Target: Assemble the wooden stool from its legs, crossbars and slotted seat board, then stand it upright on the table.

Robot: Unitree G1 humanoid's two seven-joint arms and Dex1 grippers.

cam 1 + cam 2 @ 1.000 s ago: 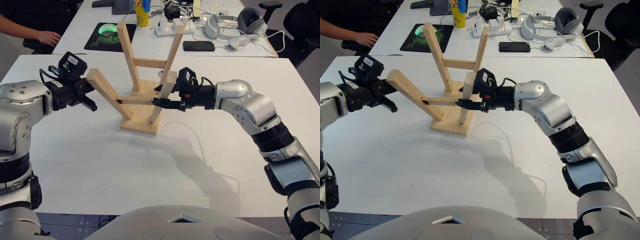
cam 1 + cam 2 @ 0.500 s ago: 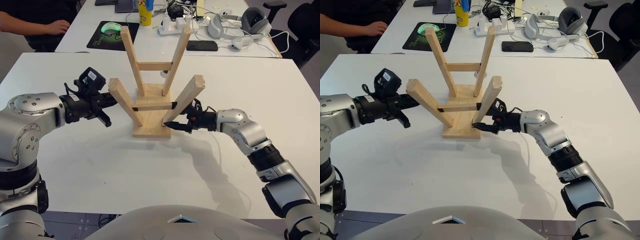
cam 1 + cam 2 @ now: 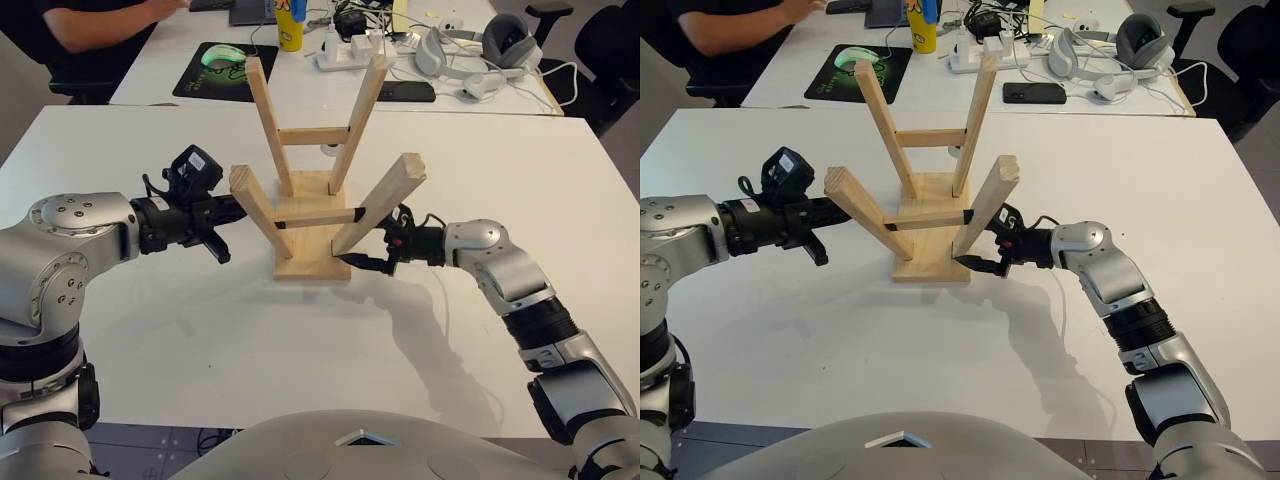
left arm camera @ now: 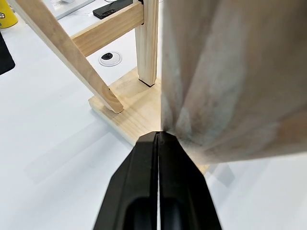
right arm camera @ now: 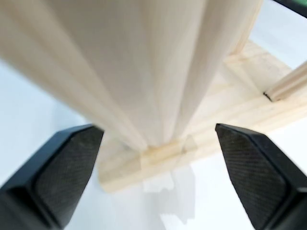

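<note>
1. Upside down near the middle of the white surface point(image 3: 300, 350): the stool point(image 3: 312, 200), all parts joined.
2. Flat on the surface, the seat board point(image 3: 312, 268), with four legs set into it, pointing up and splaying outward.
3. On the far side, the far left leg point(image 3: 268, 120) and the far right leg point(image 3: 360, 115), leaning away from each other and tied together about halfway up by the far crossbar point(image 3: 313, 135).
4. On the near side, the near left leg point(image 3: 258, 208) and the near right leg point(image 3: 382, 205), tilted more steeply apart and linked about halfway up by the near crossbar point(image 3: 318, 215).
5. Left pincer point(image 3: 230, 210) reaching in from the robot's left, up against the upper part of the near left leg. In the left wrist view, closed, fingers point(image 4: 144, 158) pressed together with just a thin seam between them, and the leg alongside them rather than between them.
6. Right pincer point(image 3: 365, 258) low down, at the foot of the near right leg where it meets the seat board. Spread wide open, one finger on each side of the leg, pads point(image 5: 67, 167) clear of the wood.
7. Set into the surface just beyond the seat board, a round grommet point(image 4: 109, 58).
8. Behind, a second surface point(image 3: 150, 80) carrying a dark phone point(image 3: 405, 91), grey headphones point(image 3: 508, 35), a black mouse pad point(image 3: 215, 72) and a yellow container point(image 3: 291, 30).
</note>
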